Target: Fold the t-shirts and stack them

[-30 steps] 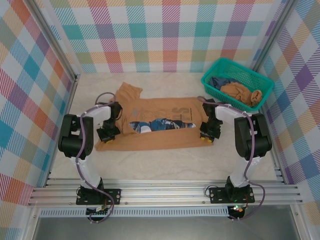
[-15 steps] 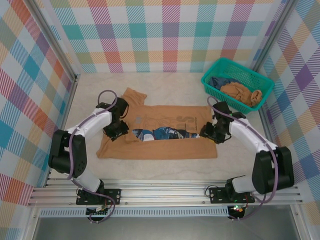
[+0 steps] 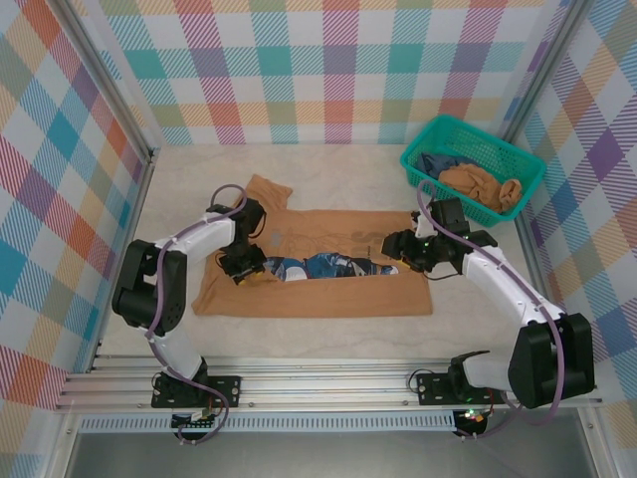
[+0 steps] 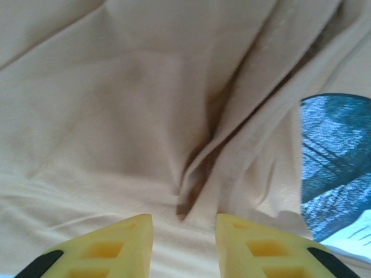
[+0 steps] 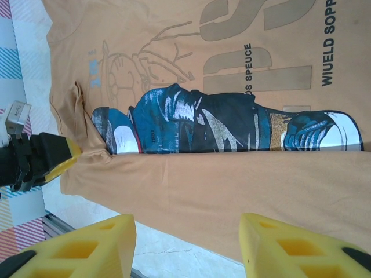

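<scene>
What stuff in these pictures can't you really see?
Cartoon print: right wrist view, part is tucked under the t-shirt's folded edge.
Big grey letters: same view, cut off by the top edge.
Clothes in the basket: top view, bunched up, too small to count.

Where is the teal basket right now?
In the top view, the teal mesh basket sits at the far right corner of the table, beyond the right end of the spread tan t-shirt.

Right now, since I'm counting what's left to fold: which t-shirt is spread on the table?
The printed t-shirt, laid out flat; the other tan one lies crumpled in the basket.
</scene>
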